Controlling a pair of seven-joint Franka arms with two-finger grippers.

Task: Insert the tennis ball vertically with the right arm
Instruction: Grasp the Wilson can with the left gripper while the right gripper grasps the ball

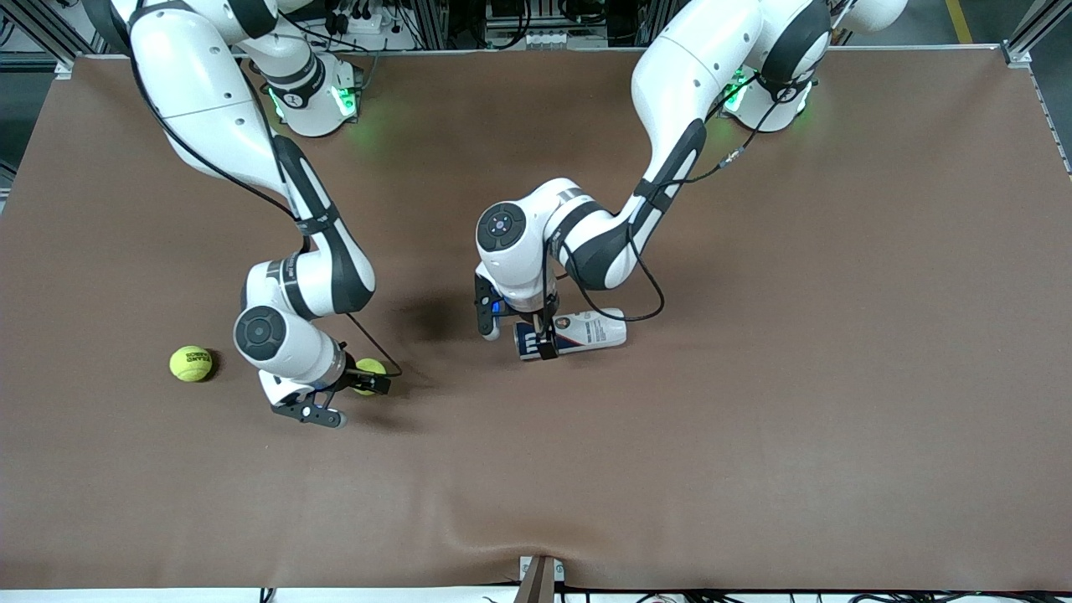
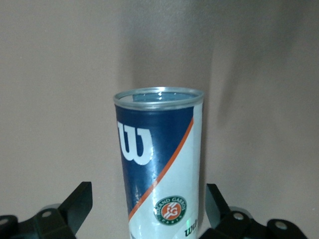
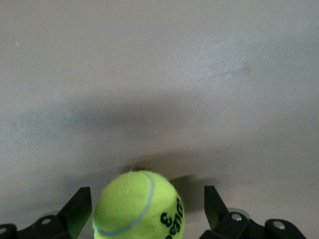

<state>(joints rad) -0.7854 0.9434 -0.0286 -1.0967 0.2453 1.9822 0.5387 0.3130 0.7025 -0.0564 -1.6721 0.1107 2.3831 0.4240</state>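
Note:
A yellow-green tennis ball (image 3: 139,206) rests on the brown table, and my right gripper (image 3: 147,199) stands open around it with a gap on each side. In the front view this ball (image 1: 371,365) shows partly under the right gripper (image 1: 352,400). A blue and white tennis ball can (image 1: 586,331) lies on its side near the table's middle. My left gripper (image 1: 515,331) is open and straddles the can's end without touching it. In the left wrist view the can (image 2: 159,164) runs between the left gripper (image 2: 148,199), and its open mouth (image 2: 158,97) points away from the hand.
A second tennis ball (image 1: 191,363) lies on the table beside the right gripper, toward the right arm's end. The brown table cover (image 1: 754,461) stretches bare toward the front camera and toward the left arm's end.

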